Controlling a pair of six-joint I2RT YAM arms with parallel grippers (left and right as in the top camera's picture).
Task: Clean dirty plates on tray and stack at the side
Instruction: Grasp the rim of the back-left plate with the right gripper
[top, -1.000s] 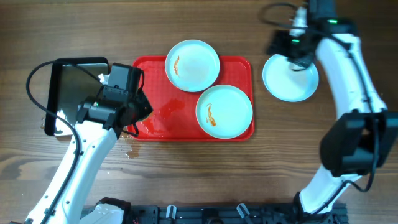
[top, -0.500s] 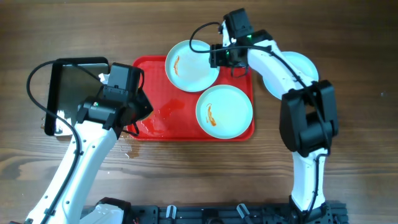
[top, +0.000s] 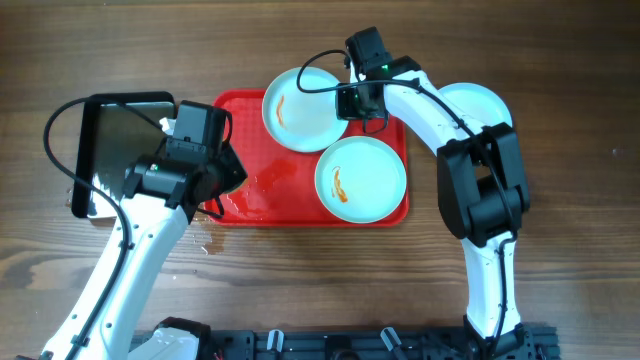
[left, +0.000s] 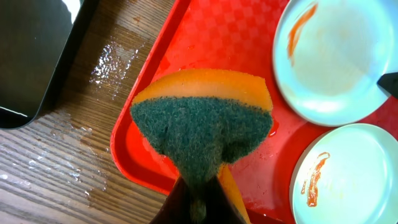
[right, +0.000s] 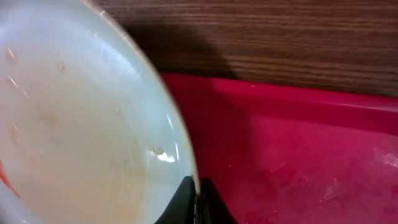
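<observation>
My right gripper (right: 196, 199) has its two jaws pressed on the rim of the back plate (right: 81, 124), one jaw inside and one outside. I am pinching its right edge. This plate sits at the far side of the tray (top: 262, 205), partly over the rim, with an orange smear on its left part.

My left gripper (left: 198, 208) is squeezed tight on the sponge (left: 202, 118), green side out. It hangs over the left side of the tray.

The front plate (top: 360, 178) lies on the tray and has a smear too. The third plate (top: 485, 102) lies off the tray, on the table (top: 560, 60) to the right.

I think the job now is to move the back plate left so the sponge can rub it. My pinch should be firm but gentle, and only on the rim, away from the smear. The plate should stay flat so it does not tip off the tray. There is water (left: 106, 62) on the table by the black pan (top: 120, 135), so things may be slippery.
</observation>
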